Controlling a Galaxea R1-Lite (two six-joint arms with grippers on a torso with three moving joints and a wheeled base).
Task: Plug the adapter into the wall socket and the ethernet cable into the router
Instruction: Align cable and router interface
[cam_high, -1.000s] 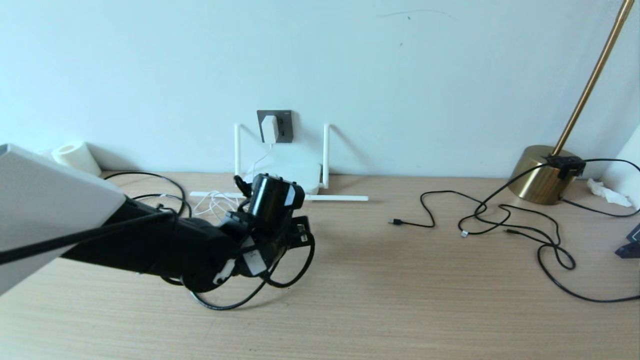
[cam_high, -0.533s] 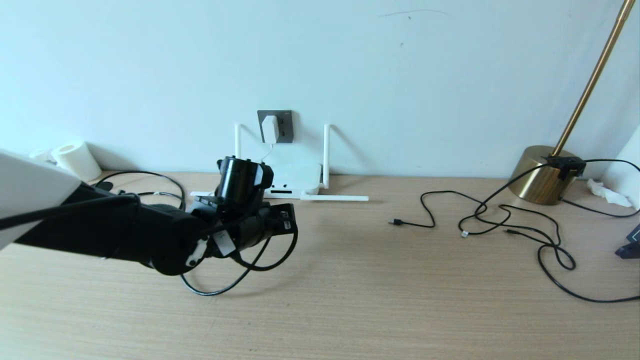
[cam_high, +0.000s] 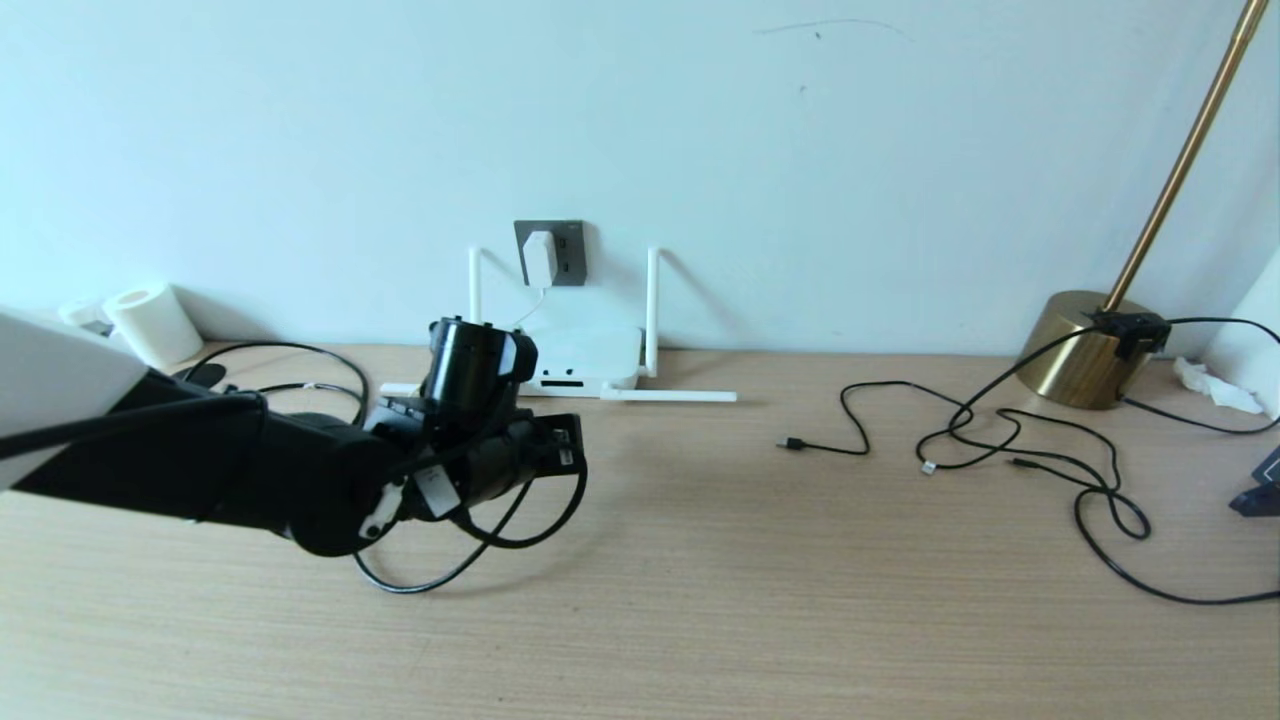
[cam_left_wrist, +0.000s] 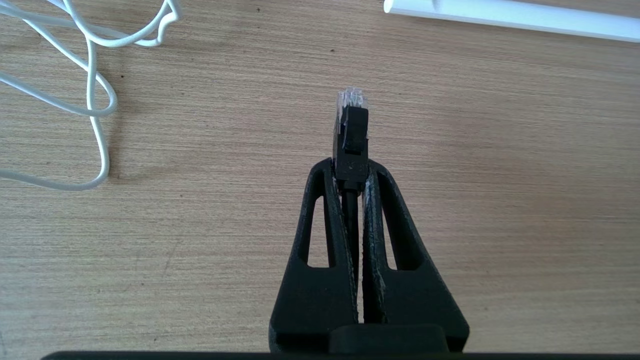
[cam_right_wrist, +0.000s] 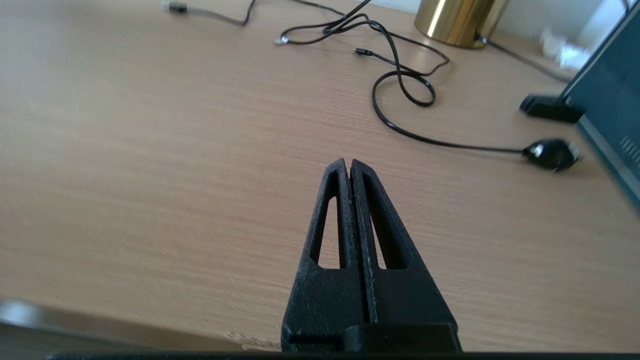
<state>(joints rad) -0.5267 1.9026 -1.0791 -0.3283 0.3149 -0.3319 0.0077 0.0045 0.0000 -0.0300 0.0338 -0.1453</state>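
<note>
Black left tool (cam_left_wrist: 351, 167) pinching the ethernet cable (cam_left_wrist: 352, 131) behind its clear-tipped plug, above wooden tabletop (cam_high: 760, 560), near the router (cam_high: 588, 360). White adapter (cam_high: 539, 257) seated in the wall socket (cam_high: 551, 252). Right tool (cam_right_wrist: 348, 167) pressed together, empty, over bare tabletop.

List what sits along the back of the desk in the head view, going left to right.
Paper roll → router, with the adapter plugged into the wall socket above it → USB cables → brass lamp base → crumpled tissue.
</note>
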